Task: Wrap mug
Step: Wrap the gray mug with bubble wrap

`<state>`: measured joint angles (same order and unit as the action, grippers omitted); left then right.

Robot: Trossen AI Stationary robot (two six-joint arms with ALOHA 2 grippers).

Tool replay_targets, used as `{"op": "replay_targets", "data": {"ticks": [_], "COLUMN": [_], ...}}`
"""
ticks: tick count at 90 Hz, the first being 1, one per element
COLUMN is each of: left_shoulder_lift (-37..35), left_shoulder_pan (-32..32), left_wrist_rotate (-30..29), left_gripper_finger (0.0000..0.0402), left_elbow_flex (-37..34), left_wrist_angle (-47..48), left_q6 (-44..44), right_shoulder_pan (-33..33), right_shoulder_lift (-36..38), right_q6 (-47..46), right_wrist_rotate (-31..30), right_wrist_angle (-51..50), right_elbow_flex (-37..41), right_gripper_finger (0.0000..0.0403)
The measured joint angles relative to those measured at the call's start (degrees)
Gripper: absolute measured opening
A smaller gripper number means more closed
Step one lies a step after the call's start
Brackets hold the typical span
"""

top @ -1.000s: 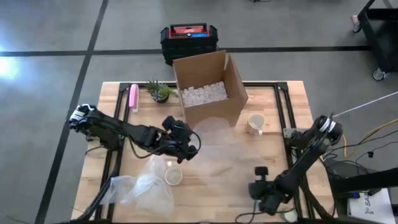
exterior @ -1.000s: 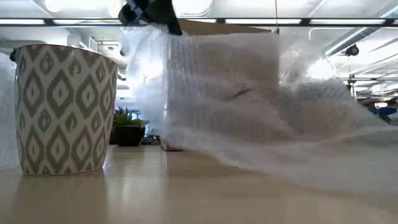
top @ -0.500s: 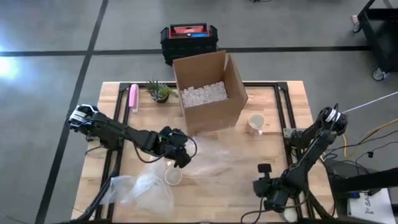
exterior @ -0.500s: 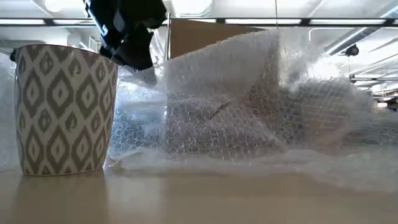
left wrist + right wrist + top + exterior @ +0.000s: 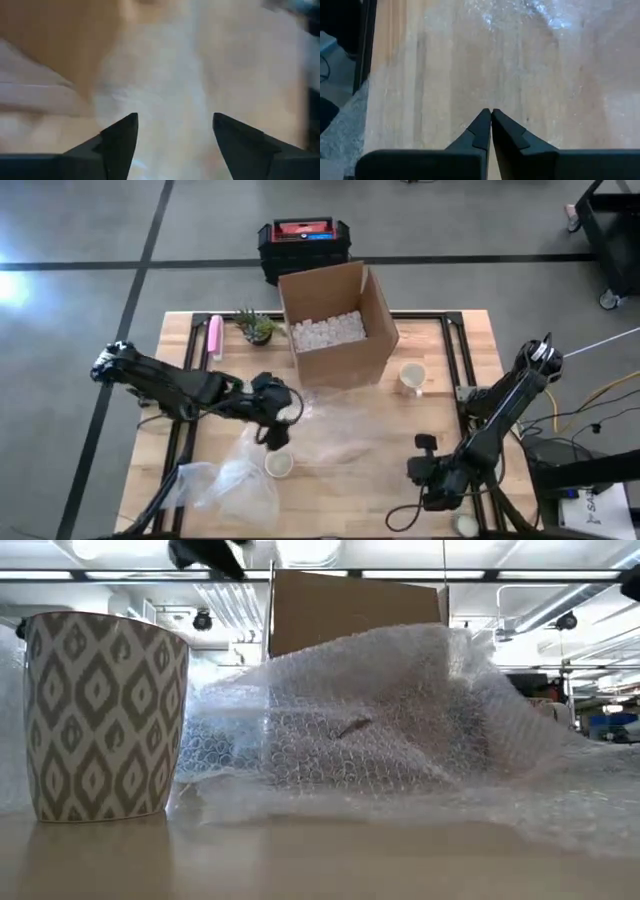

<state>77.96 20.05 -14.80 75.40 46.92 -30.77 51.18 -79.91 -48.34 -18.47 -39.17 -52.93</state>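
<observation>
You are seeing the left gripper (image 5: pixel 272 423) hovering with its fingers (image 5: pixel 121 137) spread and empty above the bubble wrap (image 5: pixel 400 730), which is lying heaped on the table (image 5: pixel 180 340) before the cardboard box (image 5: pixel 335 320). The patterned mug (image 5: pixel 105 715) is standing upright just beside the wrap's edge. The right gripper (image 5: pixel 491 125) is waiting near the table's front edge, fingers pressed together.

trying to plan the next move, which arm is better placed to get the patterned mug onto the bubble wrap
Left. Its open pincer hovers just beside the patterned mug and over the bubble wrap. The right pincer is shut, near the table's front right corner, farther from the mug.
</observation>
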Motion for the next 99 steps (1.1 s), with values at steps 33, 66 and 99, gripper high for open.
{"op": "replay_targets", "data": {"ticks": [33, 66, 99], "left_shoulder_lift": [10.12, 22.05, 22.57], "left_shoulder_pan": [11.16, 11.4, 11.09], "left_wrist_rotate": [8.48, 14.07, 14.14], "left_gripper_finger": [0.0193, 0.0138, 0.0015], "left_elbow_flex": [-3.34, -1.08, 4.15], "left_wrist_angle": [-4.19, -2.31, -2.11], "left_q6": [-0.77, -4.13, -4.55], "right_shoulder_pan": [-0.77, -0.85, -0.83], "right_shoulder_lift": [-4.8, -5.82, -5.89], "right_q6": [-0.33, -1.33, -2.97], "right_wrist_rotate": [-2.98, -2.34, -2.15], "right_wrist_angle": [0.43, 0.67, 0.88], "right_elbow_flex": [0.68, 0.7, 0.73], "right_gripper_finger": [0.0, 0.0, 0.0]}}
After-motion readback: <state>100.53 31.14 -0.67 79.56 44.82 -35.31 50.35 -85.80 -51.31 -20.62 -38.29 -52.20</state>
